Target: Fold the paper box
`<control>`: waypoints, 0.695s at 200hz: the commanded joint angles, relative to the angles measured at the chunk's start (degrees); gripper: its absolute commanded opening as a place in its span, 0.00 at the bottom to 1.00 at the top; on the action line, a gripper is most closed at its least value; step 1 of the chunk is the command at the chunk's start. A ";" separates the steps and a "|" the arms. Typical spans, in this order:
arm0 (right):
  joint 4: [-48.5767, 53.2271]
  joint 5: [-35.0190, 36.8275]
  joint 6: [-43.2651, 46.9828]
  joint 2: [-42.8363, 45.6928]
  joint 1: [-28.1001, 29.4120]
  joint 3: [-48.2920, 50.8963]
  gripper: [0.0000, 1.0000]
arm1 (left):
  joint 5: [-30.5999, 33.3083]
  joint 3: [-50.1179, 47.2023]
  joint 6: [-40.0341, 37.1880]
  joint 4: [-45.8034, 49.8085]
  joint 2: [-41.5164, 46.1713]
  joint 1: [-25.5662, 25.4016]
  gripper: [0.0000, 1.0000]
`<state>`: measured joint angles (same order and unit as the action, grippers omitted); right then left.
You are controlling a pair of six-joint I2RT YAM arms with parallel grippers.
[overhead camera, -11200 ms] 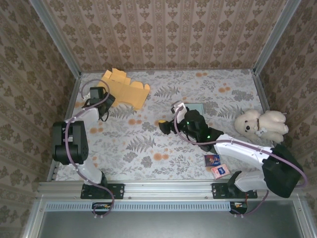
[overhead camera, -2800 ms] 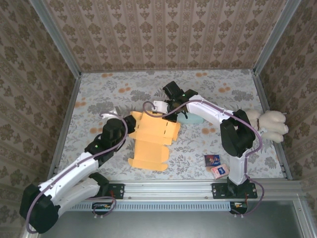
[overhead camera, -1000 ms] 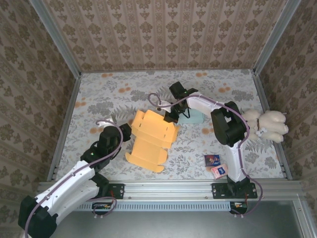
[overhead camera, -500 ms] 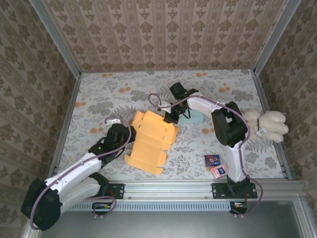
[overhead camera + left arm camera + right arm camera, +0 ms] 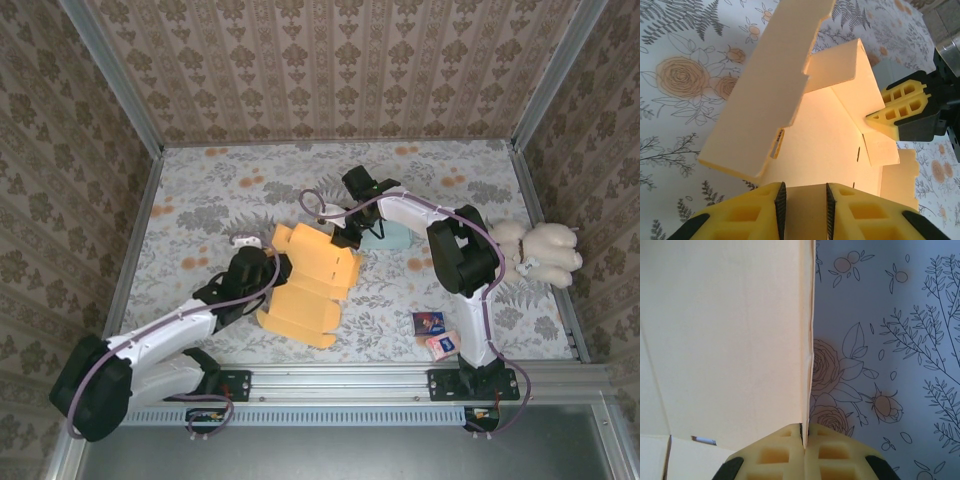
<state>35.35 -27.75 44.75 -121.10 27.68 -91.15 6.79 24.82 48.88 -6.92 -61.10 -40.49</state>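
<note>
The orange paper box (image 5: pixel 312 290) lies part-folded at mid-table, its left flaps lifted. My left gripper (image 5: pixel 274 272) is at the box's left side. In the left wrist view its yellow fingers (image 5: pixel 801 186) close on a flap that fills the gap between them, with the box's inner panel (image 5: pixel 830 135) and raised walls beyond. My right gripper (image 5: pixel 347 238) holds the far right corner. Its pads (image 5: pixel 804 428) are pressed together on the thin edge of an upright panel (image 5: pixel 725 340). The right gripper's yellow tip (image 5: pixel 875 118) touches the box corner.
A white teddy bear (image 5: pixel 530 250) sits at the right edge. Two small cards (image 5: pixel 436 334) lie near the front right. A pale teal object (image 5: pixel 388 236) rests behind the right gripper. Patterned walls (image 5: pixel 320 70) enclose the floral table (image 5: pixel 220 180).
My left arm has swung right and in against the box, and the box's left side has been pushed up and slightly right. The right arm has moved down and closed on the box corner.
</note>
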 commanded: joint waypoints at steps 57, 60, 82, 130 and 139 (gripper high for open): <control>0.25 1.76 -0.02 1.00 1.22 -1.37 0.00 | -1.47 4.05 1.30 -4.60 -6.66 -1.12 0.31; 0.29 1.87 0.01 0.96 1.23 -1.39 0.00 | -1.50 4.03 1.26 -4.52 -6.74 -1.11 0.32; 0.42 2.09 0.24 0.80 1.46 -1.56 0.00 | -1.73 4.62 1.04 -3.99 -6.31 -1.21 0.35; 0.64 2.50 0.14 0.70 1.61 -1.75 0.00 | -0.44 5.89 -0.20 0.15 -0.78 -1.28 0.42; 0.61 3.04 0.15 0.86 1.59 -1.78 0.00 | 0.69 5.86 -0.52 1.87 0.89 -1.27 0.45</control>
<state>35.33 -25.43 44.77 -121.10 28.93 -91.22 6.20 28.56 49.36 -8.49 -64.23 -41.30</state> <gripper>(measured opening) 0.051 0.423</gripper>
